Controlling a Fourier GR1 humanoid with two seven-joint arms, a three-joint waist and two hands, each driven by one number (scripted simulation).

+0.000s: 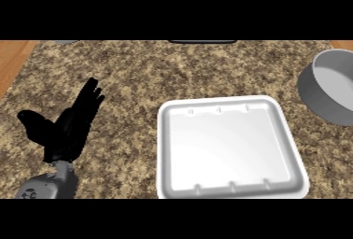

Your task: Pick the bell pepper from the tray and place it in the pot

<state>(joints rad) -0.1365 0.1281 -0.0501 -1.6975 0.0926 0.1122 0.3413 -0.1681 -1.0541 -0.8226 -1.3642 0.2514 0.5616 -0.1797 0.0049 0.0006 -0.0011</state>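
A white tray (229, 148) lies on the speckled counter, right of centre, and nothing shows inside it. The grey pot (329, 88) stands at the right edge, partly cut off by the frame. No bell pepper is visible anywhere. My left hand (69, 128) rests at the lower left with fingers straight and pointing up, well to the left of the tray. My right hand does not show.
A dark object (202, 41) sits at the far edge of the counter, top centre. A small grey thing (67, 41) peeks in at the top left. Wooden floor (14, 56) borders the counter on the left.
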